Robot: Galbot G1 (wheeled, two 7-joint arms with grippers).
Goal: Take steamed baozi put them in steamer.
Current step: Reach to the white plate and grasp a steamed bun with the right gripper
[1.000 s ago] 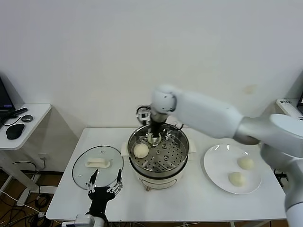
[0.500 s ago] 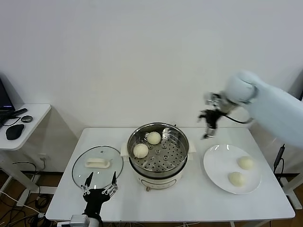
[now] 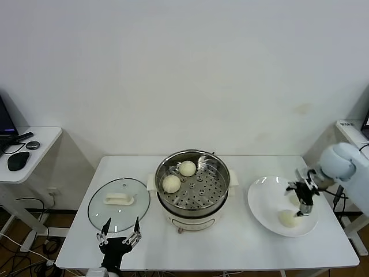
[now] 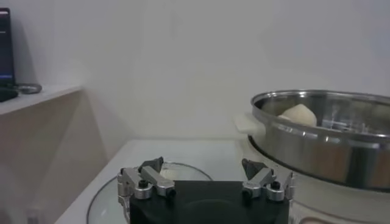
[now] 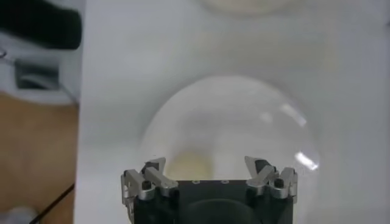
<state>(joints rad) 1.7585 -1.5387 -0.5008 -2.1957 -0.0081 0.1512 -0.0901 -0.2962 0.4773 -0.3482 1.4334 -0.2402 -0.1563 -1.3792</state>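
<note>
both sets of jaws are standing wide apart and gripping nothing: the right gripper (image 3: 302, 201) is hanging over the white plate (image 3: 262, 202) at the table's right side, just above the baozi (image 3: 287, 217) lying at the plate's near edge, while the left gripper (image 3: 119, 235) is idling well above the near edge of the table, just in front of the glass lid (image 3: 119, 202). two baozi (image 3: 172, 183) are sitting on the perforated tray of the steamer (image 3: 192, 186) in the middle of the table, one of them (image 3: 187, 168) farther back, so the job looks about half done and the step in hand seems to be fetching another bun from the plate. from the right wrist view a pale bun (image 5: 189, 165) is lying right below the parted fingers (image 5: 150, 175), so the next move likely calls for lowering straight down, closing gently on the soft dough and lifting it clear. the white table (image 3: 230, 245) is standing against a plain white wall, with a small side desk (image 3: 36, 138) holding a mouse (image 3: 18, 160) off to the left.
</note>
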